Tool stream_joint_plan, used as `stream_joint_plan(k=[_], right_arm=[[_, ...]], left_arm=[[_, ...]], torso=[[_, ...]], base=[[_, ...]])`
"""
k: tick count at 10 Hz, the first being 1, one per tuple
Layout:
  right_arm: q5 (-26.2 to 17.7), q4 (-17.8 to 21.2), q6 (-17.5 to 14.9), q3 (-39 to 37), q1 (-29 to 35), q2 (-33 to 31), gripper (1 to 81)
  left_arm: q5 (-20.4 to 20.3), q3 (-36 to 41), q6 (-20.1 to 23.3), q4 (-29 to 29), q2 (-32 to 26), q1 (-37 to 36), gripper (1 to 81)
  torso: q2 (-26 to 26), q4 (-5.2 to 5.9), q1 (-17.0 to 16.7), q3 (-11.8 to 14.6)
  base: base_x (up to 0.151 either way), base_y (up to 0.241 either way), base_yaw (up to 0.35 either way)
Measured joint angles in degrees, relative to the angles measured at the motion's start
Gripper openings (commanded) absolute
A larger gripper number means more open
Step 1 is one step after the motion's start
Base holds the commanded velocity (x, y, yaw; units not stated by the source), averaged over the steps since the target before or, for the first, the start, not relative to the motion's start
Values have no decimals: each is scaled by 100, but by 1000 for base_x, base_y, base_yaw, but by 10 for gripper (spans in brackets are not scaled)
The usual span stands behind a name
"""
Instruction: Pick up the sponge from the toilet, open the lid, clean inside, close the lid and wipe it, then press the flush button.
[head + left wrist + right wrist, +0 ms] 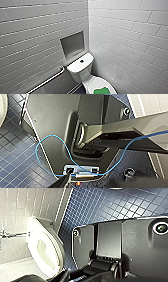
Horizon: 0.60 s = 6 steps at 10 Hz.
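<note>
Nearby, left end effector (61,182) and right end effector (65,276) above blue-tiled floor (15,166); open or closed, cannot tell. Ahead at 6 o'clock in the head view, green sponge (101,90) lying flat on the closed lid (92,82) of the toilet (80,71). Beyond, toward 11 o'clock, flush button (81,61) centred on tank top (75,66). Farthest, grey wall niche (72,45) set in the tiled wall (30,37).

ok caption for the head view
Glossy white ceramic toilet in a tiled corner, bright green flat sponge on its white oval lid, dark round flush button on the tank
</note>
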Motion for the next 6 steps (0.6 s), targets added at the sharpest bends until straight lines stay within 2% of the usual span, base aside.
stream_joint_plan(k=[4,6], right_arm=[[-80,4,235,99,805,22,811],[-129,4,399,-72,877,111,811]], left_arm=[[-6,-306,0,6,118,129,811],[-6,-513,0,6,223,132,811]], torso=[[-831,0,516,-54],[-1255,0,785,-54]], base=[[0,0,0],[0,0,0]])
